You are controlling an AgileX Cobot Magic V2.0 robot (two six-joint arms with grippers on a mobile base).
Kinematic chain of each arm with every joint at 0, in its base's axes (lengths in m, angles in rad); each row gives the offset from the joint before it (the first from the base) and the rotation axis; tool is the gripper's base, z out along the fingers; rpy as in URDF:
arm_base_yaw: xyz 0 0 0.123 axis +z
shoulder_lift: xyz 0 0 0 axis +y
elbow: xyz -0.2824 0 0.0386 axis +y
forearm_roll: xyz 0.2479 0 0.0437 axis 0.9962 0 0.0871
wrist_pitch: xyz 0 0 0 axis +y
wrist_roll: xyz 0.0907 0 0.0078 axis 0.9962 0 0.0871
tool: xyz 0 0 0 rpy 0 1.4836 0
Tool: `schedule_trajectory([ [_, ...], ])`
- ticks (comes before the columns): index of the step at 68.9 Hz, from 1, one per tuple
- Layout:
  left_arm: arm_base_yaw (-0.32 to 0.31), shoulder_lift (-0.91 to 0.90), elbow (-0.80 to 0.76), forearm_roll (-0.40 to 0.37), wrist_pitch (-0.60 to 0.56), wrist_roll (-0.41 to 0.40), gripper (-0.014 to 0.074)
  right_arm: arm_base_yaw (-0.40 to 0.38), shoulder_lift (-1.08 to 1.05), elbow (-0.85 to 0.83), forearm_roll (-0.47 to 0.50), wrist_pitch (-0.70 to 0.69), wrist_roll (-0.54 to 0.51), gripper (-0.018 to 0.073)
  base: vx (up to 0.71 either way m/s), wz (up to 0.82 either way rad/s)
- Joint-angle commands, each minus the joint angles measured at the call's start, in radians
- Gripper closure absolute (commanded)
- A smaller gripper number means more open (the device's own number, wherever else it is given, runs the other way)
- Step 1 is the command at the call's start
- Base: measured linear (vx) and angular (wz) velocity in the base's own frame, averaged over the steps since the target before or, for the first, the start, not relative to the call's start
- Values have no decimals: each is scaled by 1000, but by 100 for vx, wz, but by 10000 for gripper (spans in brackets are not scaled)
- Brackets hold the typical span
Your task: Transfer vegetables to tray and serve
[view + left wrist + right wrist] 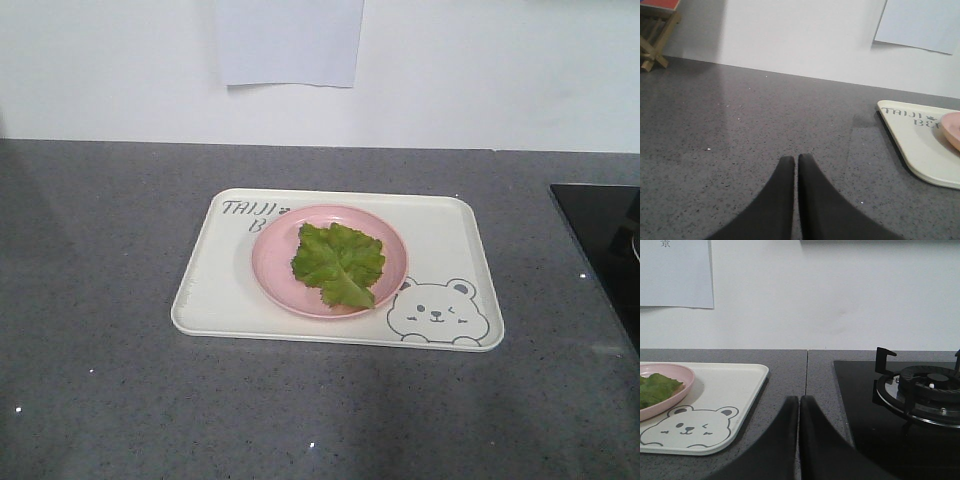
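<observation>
Green crinkled lettuce leaves (pixel 338 264) lie flat on a round pink plate (pixel 275 262). The plate stands on the cream tray (pixel 440 225) with "TAIJI" lettering and a winking bear. In the right wrist view the lettuce (pixel 655 389), plate (pixel 684 374) and tray (pixel 735 385) show at left. My right gripper (pixel 799 399) is shut and empty over the counter to the right of the tray. My left gripper (pixel 796 158) is shut and empty over bare counter, left of the tray corner (pixel 920 145). Neither gripper shows in the front view.
A black gas hob (pixel 920 390) with a burner sits right of the tray, also seen at the right edge of the front view (pixel 600 230). A white wall with a paper sheet (pixel 288 40) backs the grey counter (pixel 100 250). A wooden stool (pixel 655 30) stands far left.
</observation>
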Motion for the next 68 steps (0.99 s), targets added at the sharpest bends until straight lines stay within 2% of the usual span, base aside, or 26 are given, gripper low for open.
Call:
schedule_trajectory([
  [1, -1, -15, 25, -8, -67, -9, 602, -6, -7, 16, -12, -76, -1, 561, 0, 0],
  [68, -1, -15, 25, -8, -67, -9, 602, -6, -7, 16, -12, -73, -4, 561, 0, 0],
])
